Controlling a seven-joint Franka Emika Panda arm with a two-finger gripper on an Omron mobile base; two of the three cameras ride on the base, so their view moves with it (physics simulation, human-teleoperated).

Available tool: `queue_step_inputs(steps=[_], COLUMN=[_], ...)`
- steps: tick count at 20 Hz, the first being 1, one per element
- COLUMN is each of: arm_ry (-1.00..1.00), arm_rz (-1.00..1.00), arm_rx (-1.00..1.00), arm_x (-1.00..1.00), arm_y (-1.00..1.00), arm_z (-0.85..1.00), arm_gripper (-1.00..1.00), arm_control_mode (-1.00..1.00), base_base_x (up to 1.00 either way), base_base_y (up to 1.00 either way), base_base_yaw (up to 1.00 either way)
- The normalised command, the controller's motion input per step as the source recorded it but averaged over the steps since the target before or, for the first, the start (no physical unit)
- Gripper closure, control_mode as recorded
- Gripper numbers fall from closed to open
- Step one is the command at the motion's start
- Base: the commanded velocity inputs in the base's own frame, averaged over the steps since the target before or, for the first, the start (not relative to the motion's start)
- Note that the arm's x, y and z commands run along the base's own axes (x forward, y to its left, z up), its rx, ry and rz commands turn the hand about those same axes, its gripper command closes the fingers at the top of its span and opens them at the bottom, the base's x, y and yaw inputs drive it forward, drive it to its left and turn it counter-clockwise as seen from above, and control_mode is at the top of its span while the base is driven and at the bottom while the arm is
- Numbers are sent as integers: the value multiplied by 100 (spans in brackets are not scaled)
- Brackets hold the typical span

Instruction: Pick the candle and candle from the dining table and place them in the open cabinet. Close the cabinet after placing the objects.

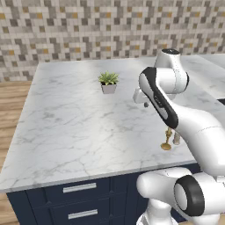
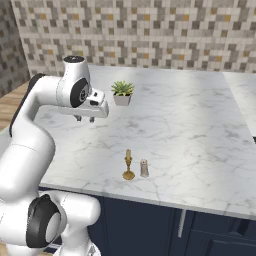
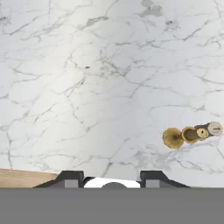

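**Two candles near the front edge, arm hanging above the marble**

So the counter (image 2: 200, 125) is a big white slab with grey veins, sitting over navy drawers (image 1: 79, 200) with silver bar handles. Both candles stand upright close to its front edge, just beside each other. The taper candle (image 2: 128, 166) is a thin tan stick in a brass holder with a round flared base. Next to it is the stub candle (image 2: 144, 168), shorter, chunkier, pale grey-beige, no holder. From the hand view they look like a gold disc (image 3: 174, 138) with a pale round top (image 3: 214, 128) next to it, off to the right.

The gripper (image 2: 85, 119) hangs above the marble, well apart from both candles and holding nothing. Jaws are apart with only bare counter below them. A small potted plant (image 1: 108, 82) sits further back.
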Motion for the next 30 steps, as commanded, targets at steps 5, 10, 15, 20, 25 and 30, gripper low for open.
queue_step_inputs(steps=[5,10,15,20,25,30], arm_ry=[-6,-21,-26,-20,-16,-8], arm_rz=[0,-3,-6,-23,-34,-35], arm_rx=[-1,-7,-10,-3,0,0], arm_x=[-1,-12,-9,0,-4,-5], arm_y=[0,0,0,0,0,0], arm_z=[-14,-19,-24,-18,-14,-2], arm_gripper=[-100,-100,-100,-100,-100,-100], arm_control_mode=[-100,-100,-100,-100,-100,-100], base_base_x=[0,0,0,0,0,0], base_base_y=[0,0,0,0,0,0], base_base_yaw=[0,0,0,0,0,0])
